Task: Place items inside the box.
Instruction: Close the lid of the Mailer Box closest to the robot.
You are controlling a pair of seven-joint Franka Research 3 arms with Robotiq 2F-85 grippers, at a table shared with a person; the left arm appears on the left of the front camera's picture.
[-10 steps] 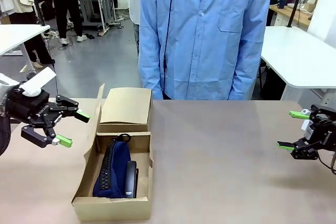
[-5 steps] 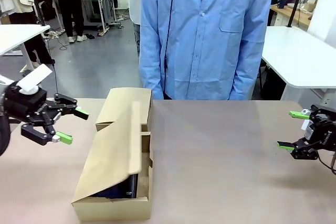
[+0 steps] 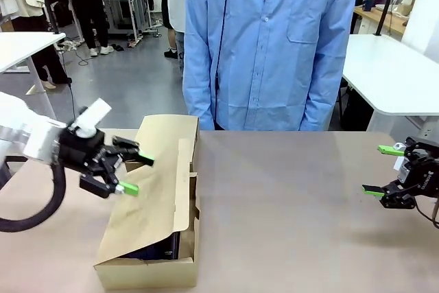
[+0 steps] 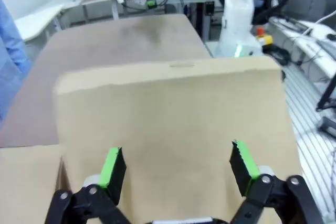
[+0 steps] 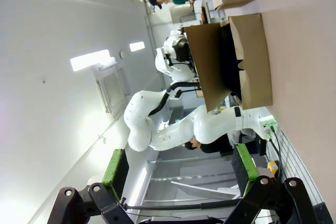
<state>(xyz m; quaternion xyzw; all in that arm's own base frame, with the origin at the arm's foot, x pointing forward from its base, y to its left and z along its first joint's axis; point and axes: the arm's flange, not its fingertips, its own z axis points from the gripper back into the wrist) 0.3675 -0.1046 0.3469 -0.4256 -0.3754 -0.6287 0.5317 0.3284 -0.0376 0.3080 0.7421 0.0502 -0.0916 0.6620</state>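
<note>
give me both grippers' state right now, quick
left gripper: open, holding nothing, jaws over the brown cardboard box's long side flap.
right gripper: open, empty, above the bare tan table.

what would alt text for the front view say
The robot's left hand, jaws open, reaches over the long side flap of a cardboard box. The right hand hovers open at the table's right edge; a person in a blue shirt stands opposite.
</note>
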